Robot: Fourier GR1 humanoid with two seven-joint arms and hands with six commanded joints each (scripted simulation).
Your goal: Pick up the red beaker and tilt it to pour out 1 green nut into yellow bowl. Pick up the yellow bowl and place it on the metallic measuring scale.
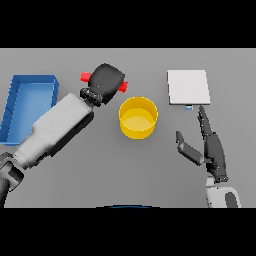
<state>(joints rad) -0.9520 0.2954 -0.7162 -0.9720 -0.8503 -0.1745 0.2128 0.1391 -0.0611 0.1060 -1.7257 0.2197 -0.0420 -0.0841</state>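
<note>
The red beaker [86,76] sits toward the far edge of the tabletop [100,170], left of centre, almost wholly hidden under the left hand [106,80]; only red bits show at the hand's left and right sides. The hand lies over it and probably grips it, but the fingers are not visible, so whether it is clenched on the beaker cannot be told.

The beaker looks like a small, rigid, light vessel, likely smooth-walled and so apt to slip; a hold round its middle, leaving the lip free, would suit a controlled tilt. With only one nut wanted, the tilt should be slow. No nut can be seen from here.

The bowl [138,117] stands near the tabletop's centre, just right of the beaker, upright and seemingly empty. It appears stiff and light, with straight walls; pinching its rim or clasping its wall would both serve.

The scale [188,87] lies flat toward the far right, apart from the bowl, with bare tabletop between them for carrying. The right hand [212,150] rests released, fingers straight, near the right edge, its fingertips close to the scale's near edge.

A blue tray [14,102] lies by the left edge, beside the left arm, well clear of the pour.
</note>
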